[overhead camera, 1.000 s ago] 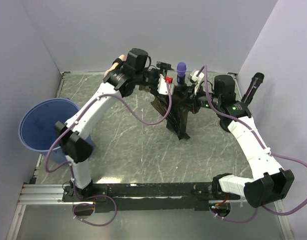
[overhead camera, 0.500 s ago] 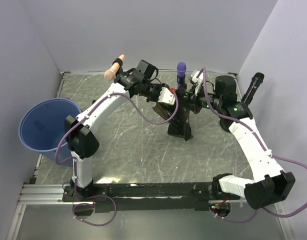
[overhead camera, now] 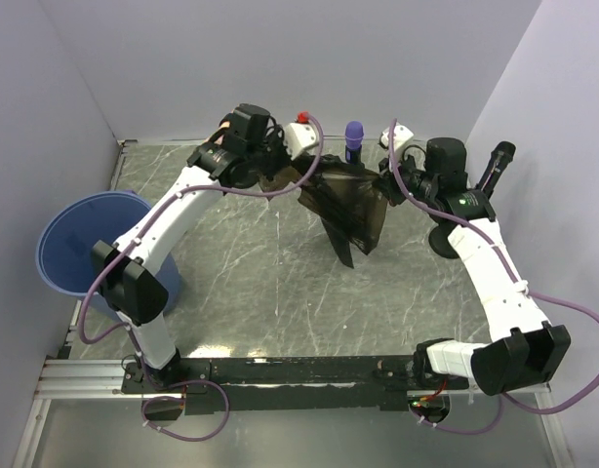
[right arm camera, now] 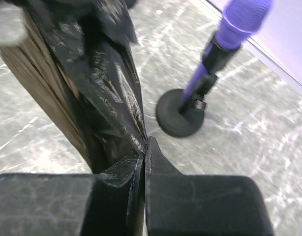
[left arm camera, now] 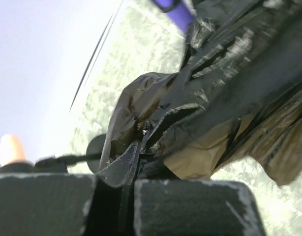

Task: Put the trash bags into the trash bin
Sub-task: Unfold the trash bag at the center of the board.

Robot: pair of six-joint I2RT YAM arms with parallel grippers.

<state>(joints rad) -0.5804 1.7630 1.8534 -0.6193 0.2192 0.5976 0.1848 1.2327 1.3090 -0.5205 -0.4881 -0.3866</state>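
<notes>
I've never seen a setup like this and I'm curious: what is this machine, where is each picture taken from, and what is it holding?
These are two robot arms bolted at a table's near edge. The wide picture looks down from above; the two close-ups come from a camera on each wrist. The left arm's fingers and the right arm's fingers are both pinched shut on a dark trash bag, hung between them above the table. A blue trash bin stands at the left. A purple-topped stand sits at the back.
</notes>
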